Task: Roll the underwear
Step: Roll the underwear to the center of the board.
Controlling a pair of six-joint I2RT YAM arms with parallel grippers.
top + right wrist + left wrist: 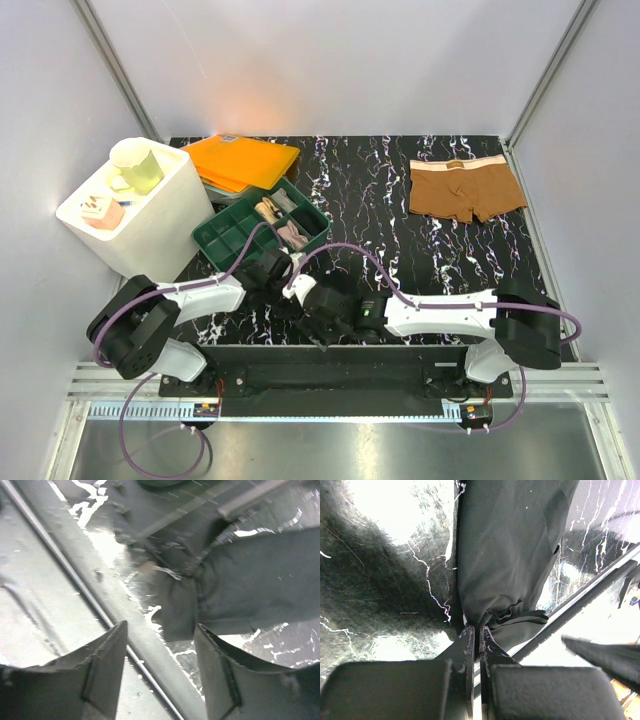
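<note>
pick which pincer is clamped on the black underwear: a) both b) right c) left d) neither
c: the left pincer is shut on a bunched edge of the black underwear, while the right pincer stands open with nothing between its fingers.

Left arm and right arm are alike: white link shells between bulky black joint housings, a purple cable looping along each from base to wrist, and dark, flat-sided fingers with scuffed edges.
</note>
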